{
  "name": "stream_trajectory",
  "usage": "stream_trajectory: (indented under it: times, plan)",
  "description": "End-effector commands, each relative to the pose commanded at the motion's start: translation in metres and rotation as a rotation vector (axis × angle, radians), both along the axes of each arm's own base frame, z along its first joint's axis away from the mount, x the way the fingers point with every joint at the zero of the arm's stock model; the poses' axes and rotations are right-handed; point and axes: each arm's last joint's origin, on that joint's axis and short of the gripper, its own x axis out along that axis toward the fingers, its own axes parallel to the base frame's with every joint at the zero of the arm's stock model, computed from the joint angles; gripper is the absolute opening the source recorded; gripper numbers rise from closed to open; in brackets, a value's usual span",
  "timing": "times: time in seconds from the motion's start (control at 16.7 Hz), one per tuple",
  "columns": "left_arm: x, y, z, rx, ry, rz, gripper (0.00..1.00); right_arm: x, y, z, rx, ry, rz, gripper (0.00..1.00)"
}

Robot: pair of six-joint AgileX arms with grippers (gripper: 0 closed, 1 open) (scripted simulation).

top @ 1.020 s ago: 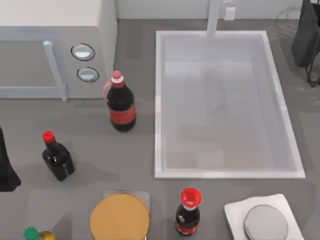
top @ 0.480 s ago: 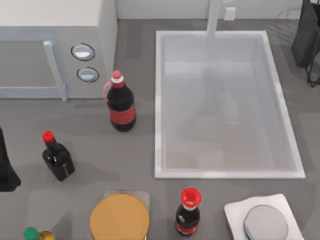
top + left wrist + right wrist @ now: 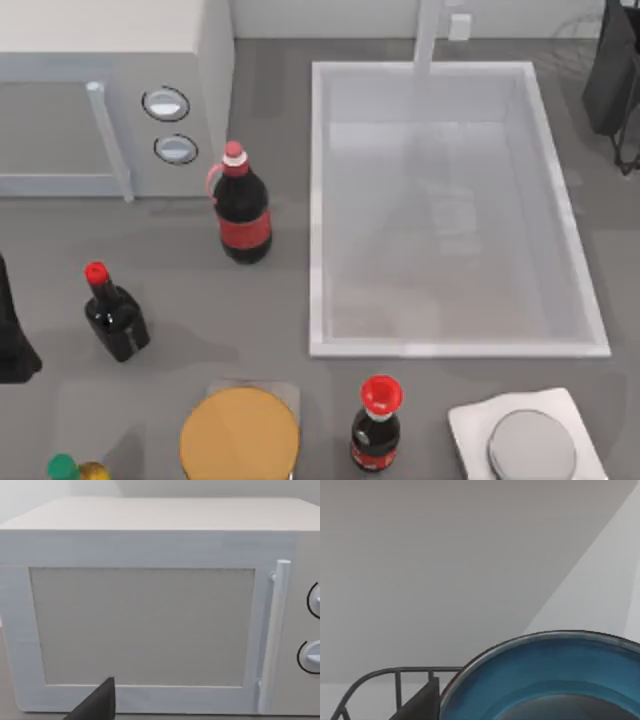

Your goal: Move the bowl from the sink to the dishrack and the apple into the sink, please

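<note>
Over at the far right corner of the desk (image 3: 280, 300), my right arm (image 3: 612, 75) is just a dark shape next to some thin wire bars. From its wrist camera I've got the blue bowl (image 3: 555, 680) right up close, rim tilted toward the lens, with a bit of the dark wire dishrack (image 3: 395, 685) curving beside it and a plain wall behind. One dark finger (image 3: 422, 702) of my right hand pokes in next to the bowl's edge, but honestly I can't tell if that hand is gripping the bowl or hanging open

From above, the sink (image 3: 320, 200) is a big white basin with its faucet post (image 3: 428, 35) at the back. No clue where the apple is from these shots

My left arm (image 3: 12, 330) sits parked at the left edge of the desk. Its wrist camera looks straight at the white microwave (image 3: 150, 605), door shut, handle (image 3: 272, 635) upright and two knobs beside it. Only a dark fingertip (image 3: 97, 702) of my left hand shows, so can't say open or closed there either

Other stuff on the desk: a big cola bottle (image 3: 243, 210) between microwave and sink, a small dark bottle (image 3: 115, 315) with a red cap, another red-capped one (image 3: 377, 425) at the front, an orange-yellow disc (image 3: 240, 435), and a small white plate (image 3: 470, 420) with a grey disc on it
</note>
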Motion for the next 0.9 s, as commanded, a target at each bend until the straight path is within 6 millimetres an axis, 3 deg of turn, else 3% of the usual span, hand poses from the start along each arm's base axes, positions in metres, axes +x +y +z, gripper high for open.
stream_trajectory:
  times: [0.24,0.54,0.72,0.9]
  plan:
    - [0.0,0.0,0.0,0.0,0.0,0.0,1.0,-0.031,0.018,0.024,-0.004,-0.007,0.0,1.0]
    - [0.0,0.0,0.0,0.0,0.0,0.0,1.0,-0.104,0.054,0.048,-0.006,-0.013,0.0,1.0]
    - [0.0,0.0,0.0,0.0,0.0,0.0,1.0,-0.158,0.074,0.046,-0.006,-0.016,0.001,1.0]
    - [0.0,0.0,0.0,0.0,0.0,0.0,1.0,-0.207,0.088,0.028,-0.006,-0.022,0.003,1.0]
